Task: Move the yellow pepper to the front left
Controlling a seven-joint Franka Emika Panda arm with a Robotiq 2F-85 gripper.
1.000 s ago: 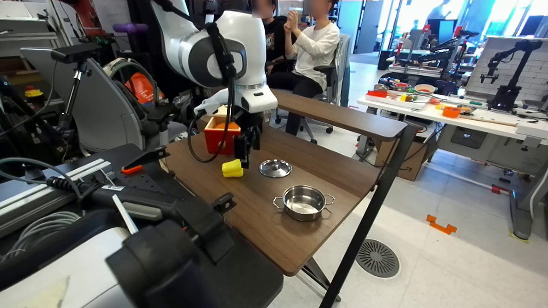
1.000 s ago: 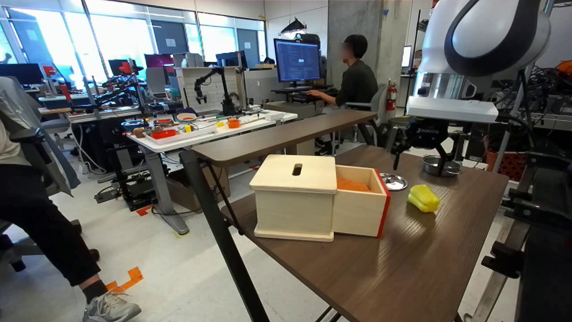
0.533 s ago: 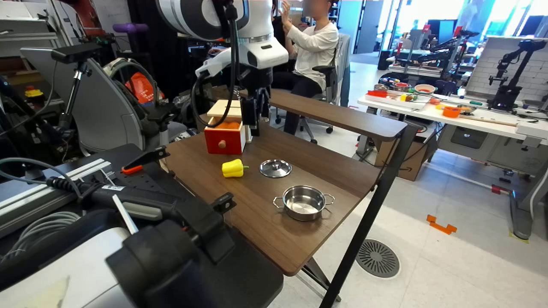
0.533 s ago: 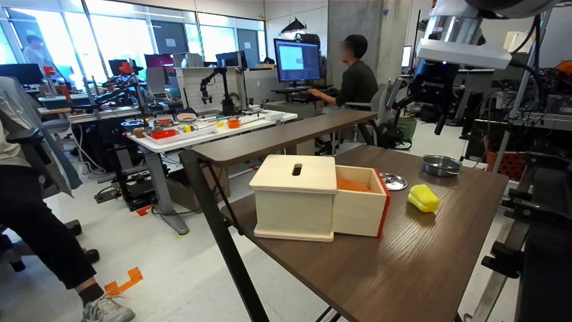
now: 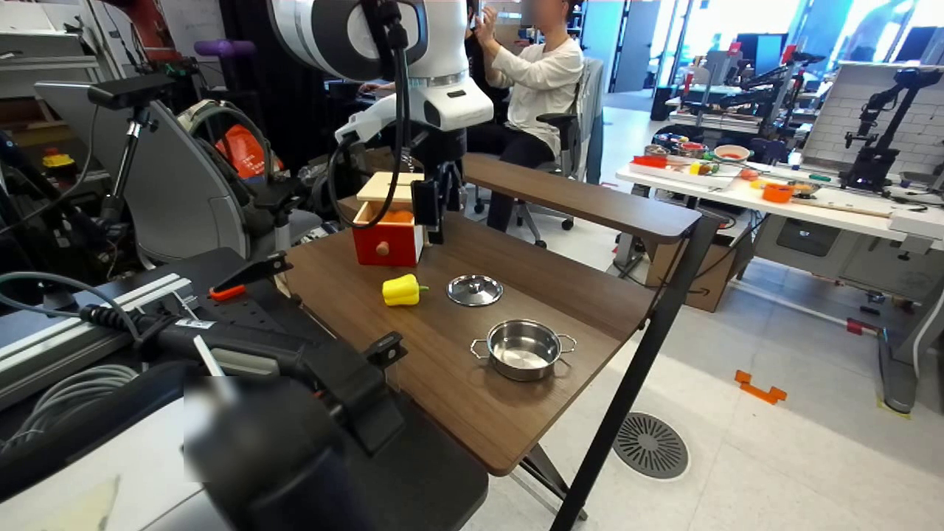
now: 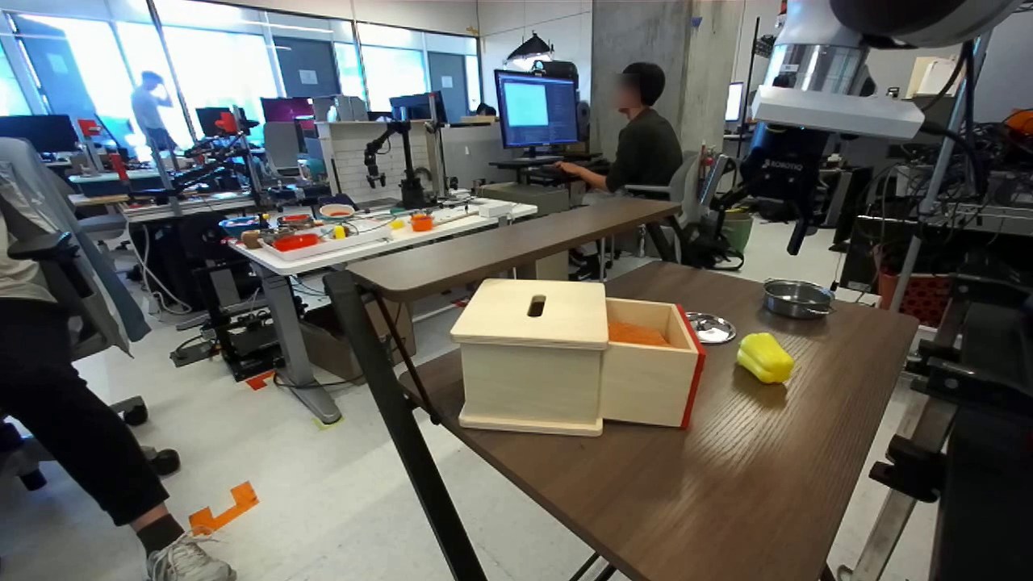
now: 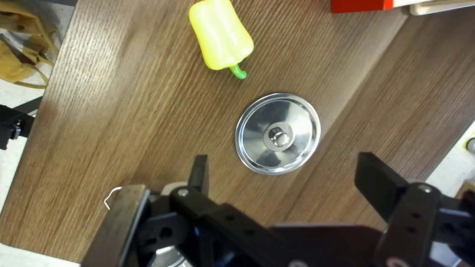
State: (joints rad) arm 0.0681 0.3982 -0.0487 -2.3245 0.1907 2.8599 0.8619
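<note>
The yellow pepper lies on its side on the brown table, between the red-fronted drawer and the metal lid; it shows in both exterior views. In the wrist view the pepper is at the top, its green stem pointing down toward the lid. My gripper is open, with nothing between its fingers. It hangs well above the table, apart from the pepper, and shows in both exterior views.
A metal lid lies beside the pepper. A two-handled metal pot stands nearer the table's end. A wooden box has its red-fronted drawer pulled out with orange stuff inside. A raised shelf runs along one table side.
My gripper has risen well up from the table since a second ago, then sunk slightly in the last half second. The pepper, lid, pot and box have not moved.
</note>
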